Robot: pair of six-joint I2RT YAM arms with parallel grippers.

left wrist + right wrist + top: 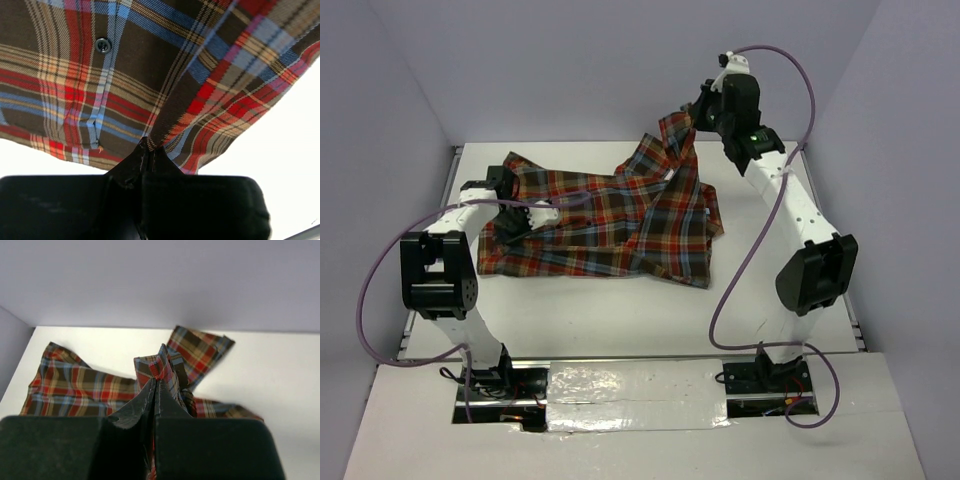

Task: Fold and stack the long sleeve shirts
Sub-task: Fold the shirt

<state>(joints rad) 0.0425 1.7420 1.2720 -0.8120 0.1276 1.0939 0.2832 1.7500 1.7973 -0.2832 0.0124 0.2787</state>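
The plaid flannel shirt (610, 215), red-orange, brown and light blue, lies spread across the middle of the white table. My right gripper (692, 118) is shut on a corner of the shirt and holds it lifted at the back right; the pinched fold (162, 367) stands up between its fingers. My left gripper (512, 212) is shut on the shirt's left part near the table; in the left wrist view the cloth (165, 90) is pinched at the fingertips, with a button (102, 45) showing.
The white table (620, 310) has bare surface in front of the shirt. Grey walls close in at the back and both sides. Purple cables loop from both arms. The arm bases stand at the near edge.
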